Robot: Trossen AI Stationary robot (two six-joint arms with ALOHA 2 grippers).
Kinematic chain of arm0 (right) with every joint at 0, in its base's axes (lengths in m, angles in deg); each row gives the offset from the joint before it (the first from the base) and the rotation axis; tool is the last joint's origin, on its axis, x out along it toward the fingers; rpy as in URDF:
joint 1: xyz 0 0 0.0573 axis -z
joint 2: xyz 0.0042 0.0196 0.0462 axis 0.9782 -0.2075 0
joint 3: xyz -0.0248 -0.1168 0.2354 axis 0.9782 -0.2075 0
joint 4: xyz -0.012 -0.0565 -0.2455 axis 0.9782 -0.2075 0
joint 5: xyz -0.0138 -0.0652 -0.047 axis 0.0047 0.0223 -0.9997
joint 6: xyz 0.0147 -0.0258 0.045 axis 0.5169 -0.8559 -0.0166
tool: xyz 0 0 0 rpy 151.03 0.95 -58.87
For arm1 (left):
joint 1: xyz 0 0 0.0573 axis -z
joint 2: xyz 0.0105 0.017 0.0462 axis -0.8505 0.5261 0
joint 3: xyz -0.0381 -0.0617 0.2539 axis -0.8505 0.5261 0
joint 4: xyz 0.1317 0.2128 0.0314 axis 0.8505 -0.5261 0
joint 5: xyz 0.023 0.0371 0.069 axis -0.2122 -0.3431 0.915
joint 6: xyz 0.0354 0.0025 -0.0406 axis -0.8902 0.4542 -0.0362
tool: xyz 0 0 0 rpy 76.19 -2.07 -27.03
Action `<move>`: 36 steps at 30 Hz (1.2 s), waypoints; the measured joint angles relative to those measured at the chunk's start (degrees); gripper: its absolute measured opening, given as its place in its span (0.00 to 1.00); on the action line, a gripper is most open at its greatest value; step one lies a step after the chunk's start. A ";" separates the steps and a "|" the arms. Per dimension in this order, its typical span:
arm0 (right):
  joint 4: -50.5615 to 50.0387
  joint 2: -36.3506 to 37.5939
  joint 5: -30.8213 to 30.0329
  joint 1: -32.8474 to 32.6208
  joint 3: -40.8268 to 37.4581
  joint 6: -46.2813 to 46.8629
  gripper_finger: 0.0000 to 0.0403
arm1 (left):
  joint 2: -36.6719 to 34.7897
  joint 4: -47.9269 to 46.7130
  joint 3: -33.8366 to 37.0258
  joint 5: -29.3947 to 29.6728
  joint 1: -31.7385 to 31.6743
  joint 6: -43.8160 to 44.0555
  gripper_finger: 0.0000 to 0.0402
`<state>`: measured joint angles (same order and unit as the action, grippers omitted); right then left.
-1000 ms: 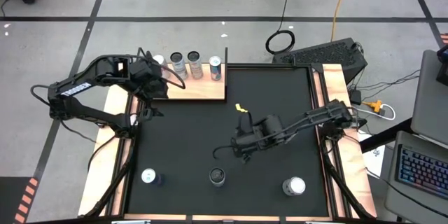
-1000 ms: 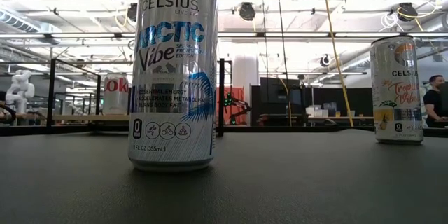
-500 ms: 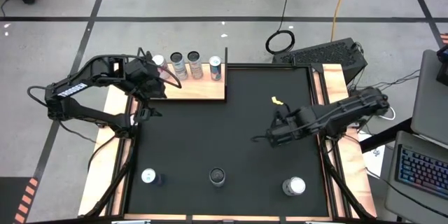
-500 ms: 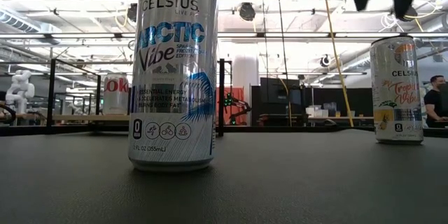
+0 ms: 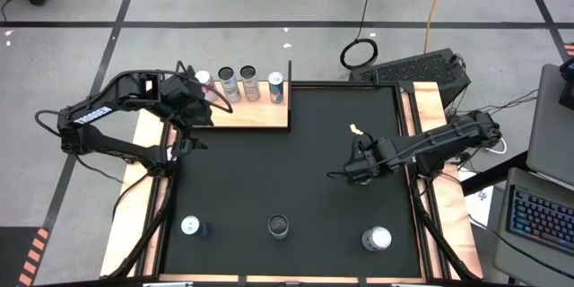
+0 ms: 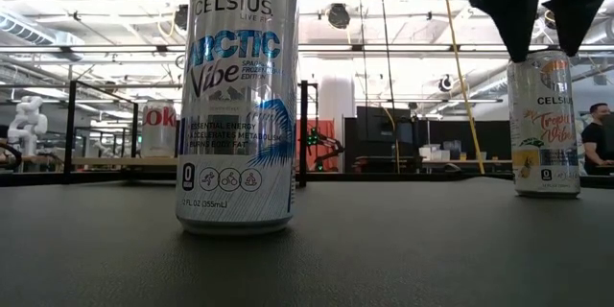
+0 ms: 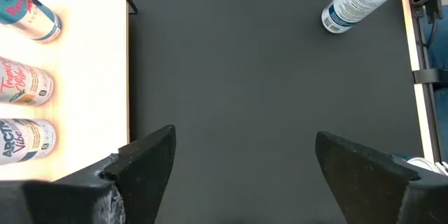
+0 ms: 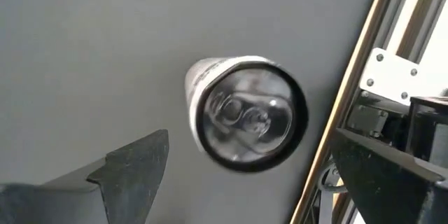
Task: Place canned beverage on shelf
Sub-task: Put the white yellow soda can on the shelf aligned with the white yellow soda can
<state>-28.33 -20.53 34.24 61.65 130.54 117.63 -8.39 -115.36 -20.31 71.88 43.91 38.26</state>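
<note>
Right hand (image 5: 344, 172) hangs spread and empty over the black surface (image 5: 296, 179), above the can (image 8: 245, 112) standing halfway back on the right. Left hand (image 5: 213, 99), spread, waits by the shelf (image 5: 256, 117). Advice: centre over the can, descend straight, close squarely.

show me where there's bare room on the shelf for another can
The shelf is bare along its front half, beside the black mat. Its back edge is crowded: four cans in a row, with the left gripper over its left end.
</note>
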 joint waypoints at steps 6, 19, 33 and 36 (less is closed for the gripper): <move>3.30 0.00 -0.37 2.04 -1.60 -3.16 0.94 | 0.00 0.04 0.01 0.00 0.02 0.00 0.86; 5.96 0.00 3.09 4.31 -6.20 -5.58 0.84 | 0.02 0.04 0.00 -0.01 0.02 -1.04 0.86; 9.35 0.09 4.48 4.69 -5.95 -7.10 0.56 | 0.04 0.04 0.00 -0.02 0.02 -1.14 0.86; 10.25 -0.03 4.56 5.01 -5.14 -7.26 0.56 | 0.04 0.04 0.00 -0.01 0.02 -1.11 0.86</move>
<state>-18.07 -20.56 38.80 66.67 125.39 110.37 -8.35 -115.32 -20.31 71.88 43.93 37.14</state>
